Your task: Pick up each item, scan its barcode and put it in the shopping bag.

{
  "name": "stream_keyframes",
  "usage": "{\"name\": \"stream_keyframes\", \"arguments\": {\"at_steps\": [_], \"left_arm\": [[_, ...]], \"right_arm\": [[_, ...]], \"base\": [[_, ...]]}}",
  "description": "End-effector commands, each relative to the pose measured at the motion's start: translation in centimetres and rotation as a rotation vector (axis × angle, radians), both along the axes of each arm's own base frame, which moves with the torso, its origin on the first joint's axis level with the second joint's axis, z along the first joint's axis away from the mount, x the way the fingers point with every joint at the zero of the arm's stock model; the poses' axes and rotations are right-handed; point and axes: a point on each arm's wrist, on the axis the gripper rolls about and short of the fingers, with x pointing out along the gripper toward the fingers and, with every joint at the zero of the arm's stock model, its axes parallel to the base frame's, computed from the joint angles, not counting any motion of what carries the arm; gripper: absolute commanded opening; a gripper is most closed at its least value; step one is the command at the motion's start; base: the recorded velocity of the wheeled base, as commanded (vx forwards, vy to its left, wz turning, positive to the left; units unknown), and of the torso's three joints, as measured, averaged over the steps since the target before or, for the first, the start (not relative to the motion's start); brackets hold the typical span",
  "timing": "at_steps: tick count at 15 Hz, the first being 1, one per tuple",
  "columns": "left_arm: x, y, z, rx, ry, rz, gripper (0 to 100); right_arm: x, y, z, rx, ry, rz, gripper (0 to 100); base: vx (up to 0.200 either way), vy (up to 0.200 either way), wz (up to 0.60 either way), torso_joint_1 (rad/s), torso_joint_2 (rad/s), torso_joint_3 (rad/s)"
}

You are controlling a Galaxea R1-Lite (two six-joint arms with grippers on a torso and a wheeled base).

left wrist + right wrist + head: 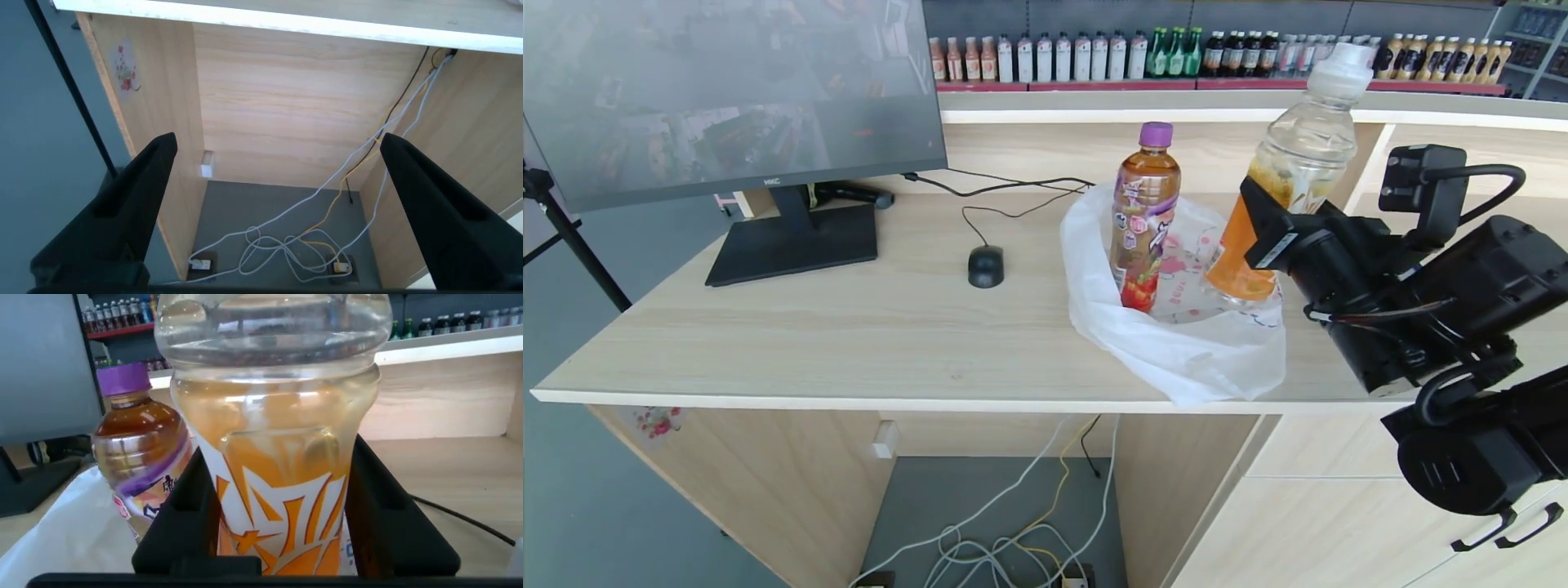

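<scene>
White bag holds purple-capped bottle; right gripper grasps orange bottle at its 3 o'clock, not yet bagged; left gripper spread, empty.

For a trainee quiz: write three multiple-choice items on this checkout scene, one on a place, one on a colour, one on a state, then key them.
1. Where does the purple-capped bottle stand? A in the shopping bag; B on the floor; C in a drawer.
2. What colour is the cap on the tilted bottle in the right gripper? A green; B white; C red.
3. How is the left gripper? A shut on a can; B open; C shut empty.
Key: 1 A, the bag's plastic rises around its base. 2 B, its top is plainly white. 3 B, its fingers stand wide apart.
</scene>
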Motion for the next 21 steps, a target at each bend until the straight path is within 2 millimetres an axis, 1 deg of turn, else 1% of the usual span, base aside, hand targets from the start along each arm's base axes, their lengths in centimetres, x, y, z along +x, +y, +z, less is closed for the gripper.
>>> {"name": "stream_keyframes", "arguments": {"at_steps": [1, 3, 6, 7, 11, 13, 18, 21], "left_arm": [[0.0, 0.0, 0.0, -0.001, -0.001, 0.000, 100], [0.0, 0.0, 0.0, -0.002, -0.001, 0.000, 100], [0.0, 0.0, 0.0, -0.001, 0.001, 0.000, 100], [0.0, 0.0, 0.0, -0.001, 0.001, 0.000, 100], [0.0, 0.0, 0.0, -0.004, 0.001, 0.000, 100], [0.0, 0.0, 0.0, -0.002, -0.001, 0.000, 100], [0.0, 0.0, 0.0, -0.002, 0.001, 0.000, 100], [0.0, 0.0, 0.0, -0.002, 0.001, 0.000, 100]], "right_arm": [[1.0, 0.9, -0.9, -0.009, 0.018, 0.013, 0], [1.8, 1.0, -1.1, -0.008, 0.016, 0.007, 0], [3.1, 1.1, -2.0, -0.013, 0.030, -0.007, 0], [3.2, 1.1, -2.1, -0.014, 0.033, -0.007, 0], [4.8, 2.1, -3.8, -0.014, 0.062, 0.006, 0], [5.1, 2.4, -4.4, -0.018, 0.075, 0.011, 0], [5.6, 2.5, -5.4, -0.027, 0.096, 0.008, 0], [5.7, 2.5, -5.6, -0.029, 0.100, 0.006, 0]], "base": [[0.000, 0.000, 0.00, 0.000, 0.00, 0.000], [0.000, 0.000, 0.00, 0.000, 0.00, 0.000], [0.000, 0.000, 0.00, 0.000, 0.00, 0.000], [0.000, 0.000, 0.00, 0.000, 0.00, 0.000], [0.000, 0.000, 0.00, 0.000, 0.00, 0.000], [0.000, 0.000, 0.00, 0.000, 0.00, 0.000], [0.000, 0.000, 0.00, 0.000, 0.00, 0.000], [0.000, 0.000, 0.00, 0.000, 0.00, 0.000]]}}
